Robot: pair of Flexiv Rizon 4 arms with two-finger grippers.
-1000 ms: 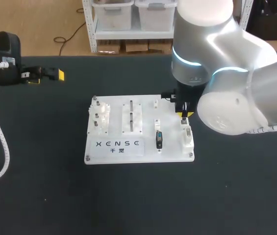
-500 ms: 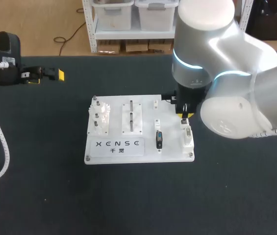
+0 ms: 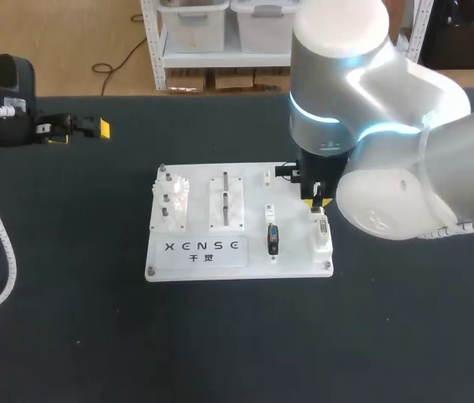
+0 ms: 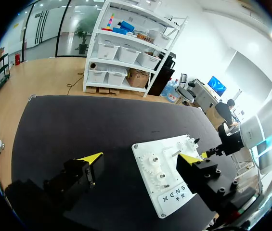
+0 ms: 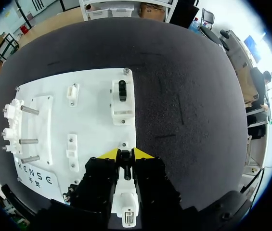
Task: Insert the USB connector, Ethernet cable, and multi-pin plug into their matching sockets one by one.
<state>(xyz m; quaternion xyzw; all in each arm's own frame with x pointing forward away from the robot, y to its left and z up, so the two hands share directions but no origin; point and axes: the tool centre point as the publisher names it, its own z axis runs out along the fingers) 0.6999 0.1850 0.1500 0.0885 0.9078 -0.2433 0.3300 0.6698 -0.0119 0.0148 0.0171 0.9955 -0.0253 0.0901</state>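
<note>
We're pinching a small dark connector (image 5: 124, 159) in R jaws, holding it right over the white socket block (image 5: 126, 204) on the board's (image 3: 195, 252) right side. L jaws are hanging wide open, gripping nothing, over the desk's (image 3: 220, 336) rear left.

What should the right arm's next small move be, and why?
Probably a slight, straight push of the right gripper along the white block: it sits at the block's far end, in line with the plug there.
</note>
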